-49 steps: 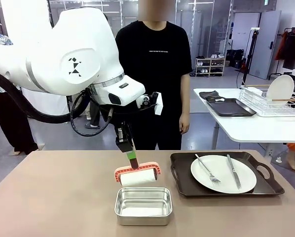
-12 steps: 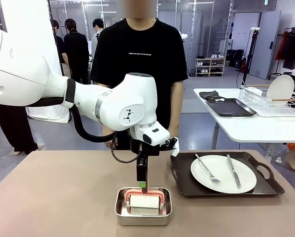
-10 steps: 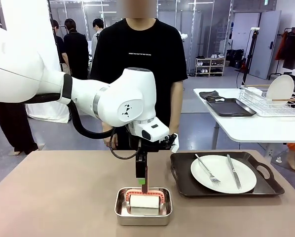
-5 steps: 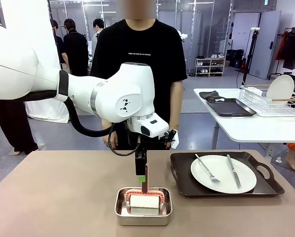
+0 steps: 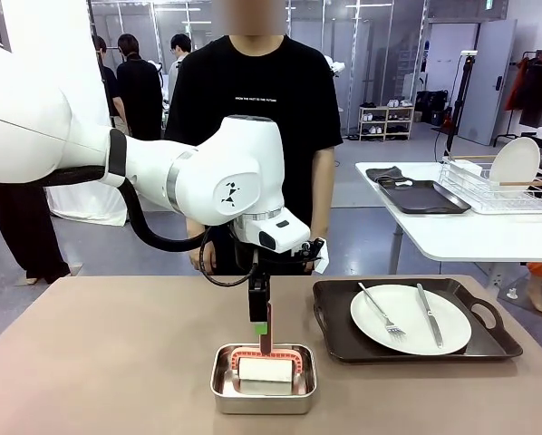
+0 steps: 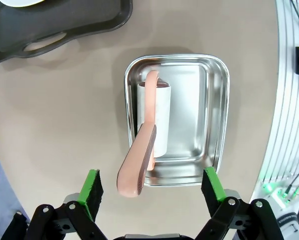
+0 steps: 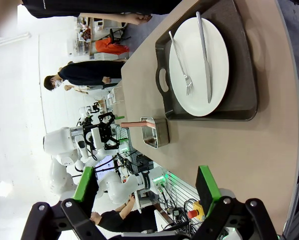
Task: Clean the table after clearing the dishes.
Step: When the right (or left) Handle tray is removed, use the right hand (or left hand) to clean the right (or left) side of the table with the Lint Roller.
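Looking down past the left pincer, green pads spread wide, gripping nothing. Just ahead of the fingertips, on the table, a steel pan. Inside it, a white lint roller with pink handle, reaching back over the near rim, ending between the pads, nearer one, touching neither. Farther ahead, off to one side, a dark tray corner with handle slot.

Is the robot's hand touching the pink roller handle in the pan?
Apart. In the left wrist view the left gripper is wide open, and a clear gap shows between each of its green pads and the pink roller handle standing between them.
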